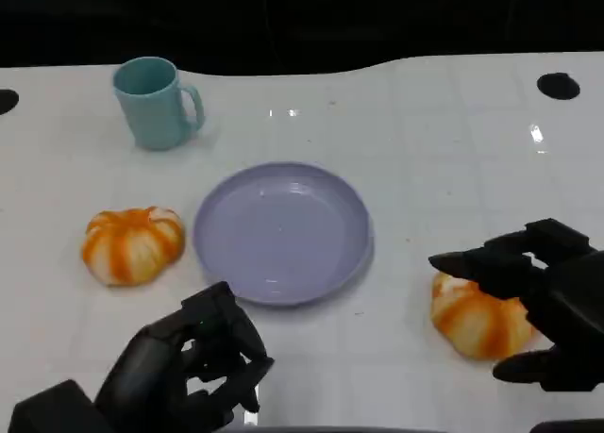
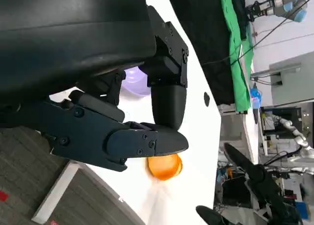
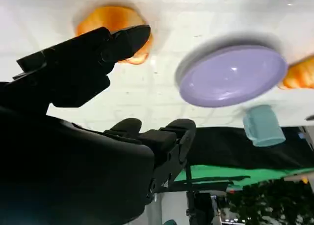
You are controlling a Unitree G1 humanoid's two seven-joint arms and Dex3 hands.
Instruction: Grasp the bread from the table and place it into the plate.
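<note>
Right hand open over the bread, not yet gripping.
Our right hand hovers spread over the bread at lower right, beside the plate; closing off-centre could shove it away.

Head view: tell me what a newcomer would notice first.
The lilac plate sits mid-table with an orange-striped bread on each side: the left bread lies alone, while the right bread lies under the right hand, fingers spread above it. A teal mug stands behind.
</note>
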